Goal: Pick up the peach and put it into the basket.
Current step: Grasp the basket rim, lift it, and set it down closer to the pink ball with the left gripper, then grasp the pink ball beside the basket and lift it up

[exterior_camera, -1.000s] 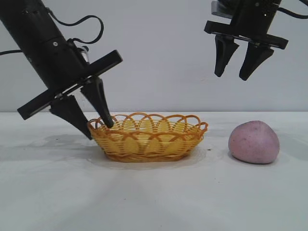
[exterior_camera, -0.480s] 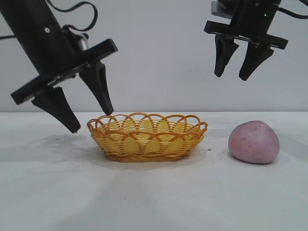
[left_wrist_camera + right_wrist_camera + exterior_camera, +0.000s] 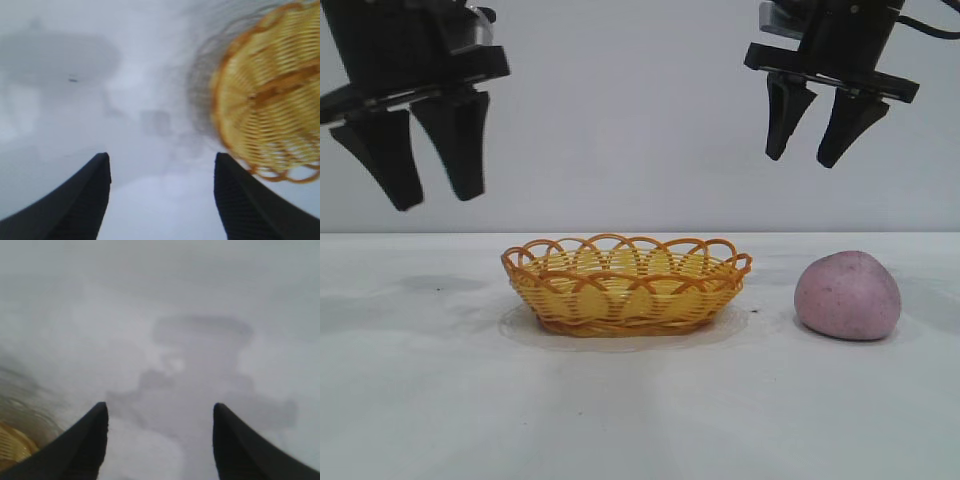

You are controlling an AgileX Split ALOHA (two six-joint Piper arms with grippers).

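Note:
The pink-mauve peach (image 3: 848, 295) rests on the white table at the right, apart from the basket. The yellow woven basket (image 3: 625, 285) with its orange looped rim stands in the middle and holds nothing; it also fills a corner of the left wrist view as the basket (image 3: 270, 95). My left gripper (image 3: 438, 202) hangs open, high above the table to the left of the basket, nothing between its fingers (image 3: 95, 190). My right gripper (image 3: 802, 160) hangs open, high up, above and slightly left of the peach. The peach does not show in either wrist view.
The white table (image 3: 640, 420) runs to a plain grey wall behind. A sliver of the basket's edge (image 3: 12, 447) shows beside the right gripper's finger. Bare tabletop lies between basket and peach and along the front.
My left gripper has lifted away from the basket's left rim, swung up and to the left, and now points straight down. The right gripper, basket and peach have not moved.

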